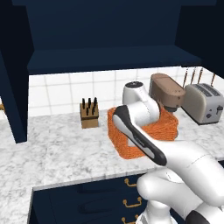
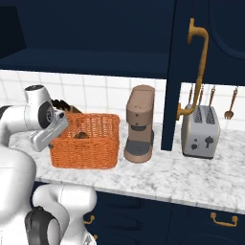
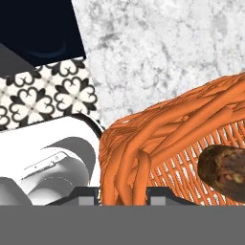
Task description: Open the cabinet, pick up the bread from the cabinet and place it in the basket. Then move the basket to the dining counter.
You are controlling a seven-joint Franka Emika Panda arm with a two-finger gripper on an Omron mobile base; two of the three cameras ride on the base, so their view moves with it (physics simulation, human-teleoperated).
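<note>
Bread (image 3: 225, 173) half cut off in basket (image 3: 158, 139)

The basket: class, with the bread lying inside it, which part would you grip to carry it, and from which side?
Grip the basket by its upright woven rim, from above at the arm-side wall. The gripper already straddles that rim; the bread sits clear inside.

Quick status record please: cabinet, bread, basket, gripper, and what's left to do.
cabinet: doors open
bread: brown loaf lying inside the basket
basket: orange woven basket on the marble counter, beside the coffee machine
gripper: gripper closed on the basket's rim
remaining: carry basket to dining counter
</note>
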